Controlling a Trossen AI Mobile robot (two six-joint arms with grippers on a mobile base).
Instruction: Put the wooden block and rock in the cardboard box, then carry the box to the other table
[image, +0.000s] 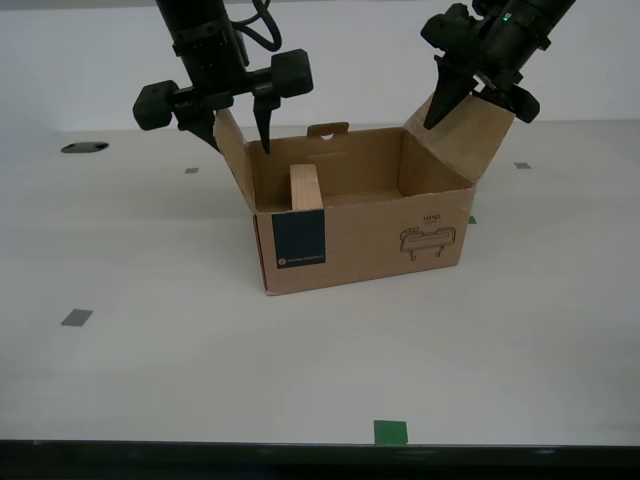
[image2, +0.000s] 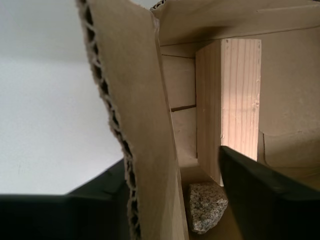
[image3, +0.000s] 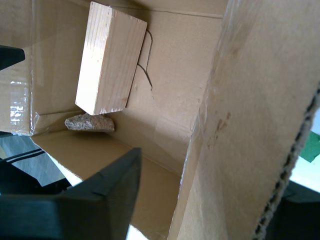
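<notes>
The cardboard box (image: 370, 240) stands open on a smooth off-white table (image: 150, 380). Inside it, the wooden block (image: 306, 188) lies front to back near the wall at the exterior view's left. Both wrist views show the wooden block (image2: 230, 105) (image3: 110, 60) with the rock (image2: 206, 206) (image3: 90, 122) at one end. The exterior view hides the rock. My second gripper (image: 240, 145) (image2: 170, 160) is open astride the flap at the exterior view's left. My first gripper (image: 478, 115) (image3: 215, 190) is open astride the raised flap (image: 465, 140) at the exterior view's right. The other table is out of view.
Grey squares (image: 75, 318) (image: 521, 165) and a green tape mark (image: 390, 432) lie flat on the table. A dark round hole (image: 84, 147) sits far back at the exterior view's left. The table's front edge (image: 320, 443) runs along the bottom.
</notes>
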